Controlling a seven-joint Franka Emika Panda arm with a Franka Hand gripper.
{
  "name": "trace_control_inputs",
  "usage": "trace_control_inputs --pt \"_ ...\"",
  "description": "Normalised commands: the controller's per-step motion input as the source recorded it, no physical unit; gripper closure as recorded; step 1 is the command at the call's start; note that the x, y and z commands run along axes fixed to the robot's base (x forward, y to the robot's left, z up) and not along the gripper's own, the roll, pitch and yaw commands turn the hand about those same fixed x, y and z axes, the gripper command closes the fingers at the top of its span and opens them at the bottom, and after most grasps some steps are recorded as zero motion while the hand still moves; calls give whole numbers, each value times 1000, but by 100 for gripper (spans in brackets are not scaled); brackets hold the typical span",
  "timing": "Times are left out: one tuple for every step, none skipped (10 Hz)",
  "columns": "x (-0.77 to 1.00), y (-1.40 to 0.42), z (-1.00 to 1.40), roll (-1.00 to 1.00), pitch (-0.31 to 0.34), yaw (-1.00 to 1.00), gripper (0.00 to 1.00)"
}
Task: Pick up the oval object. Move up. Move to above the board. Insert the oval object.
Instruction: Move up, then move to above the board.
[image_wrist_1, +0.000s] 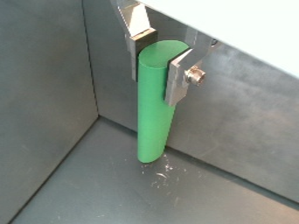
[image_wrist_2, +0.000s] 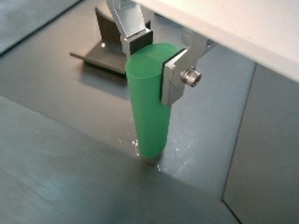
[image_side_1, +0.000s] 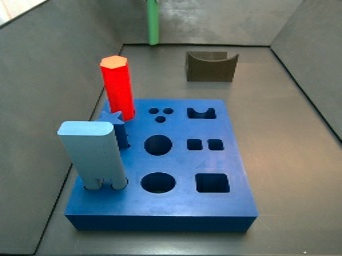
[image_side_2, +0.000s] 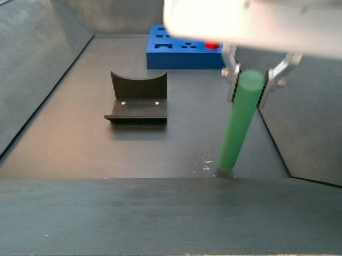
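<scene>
The oval object (image_wrist_1: 155, 114) is a slim green peg with rounded sides. It hangs upright with its foot just above the grey floor, near a corner of the walls, and shows in both wrist views (image_wrist_2: 149, 105) and both side views (image_side_2: 235, 125) (image_side_1: 152, 22). My gripper (image_wrist_1: 160, 74) has its silver fingers on either side of the peg's top and is shut on it, which the other views also show (image_wrist_2: 158, 66) (image_side_2: 251, 75). The blue board (image_side_1: 234, 165) with its shaped holes lies far from the peg, and in a side view it lies at the back (image_side_2: 167, 50).
A red hexagonal peg (image_side_1: 118, 85) and a light-blue block (image_side_1: 91, 150) stand in the board's left side. The dark fixture (image_side_2: 136, 98) stands on the floor between the board and the peg and shows again (image_side_1: 210, 65) (image_wrist_2: 100, 52). Grey walls (image_wrist_1: 47, 79) close the floor in.
</scene>
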Motion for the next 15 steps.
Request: trace_control_inputs --pt "-12 -3 392 54 95 -12 100" --pt "-5 -2 256 65 108 2 100" --pt "74 224 1000 -37 263 18 100" --pt "80 232 1000 -49 261 20 100" --pt "70 195 1000 -55 233 9 100" --pt "49 153 957 -32 182 -4 100" --pt "9 88 756 -10 118 -10 100" --pt "-3 63 658 -2 95 -10 100" --pt "-7 34 463 8 78 -2 100" --pt "-3 24 311 15 83 4 100" --pt "112 -1000 128 9 128 1000 100" --pt "114 -1000 117 22 124 1000 100" --pt "108 -1000 122 68 79 783 100" --pt "105 -1000 124 52 18 526 100" --pt "101 -1000 123 66 -11 256 100"
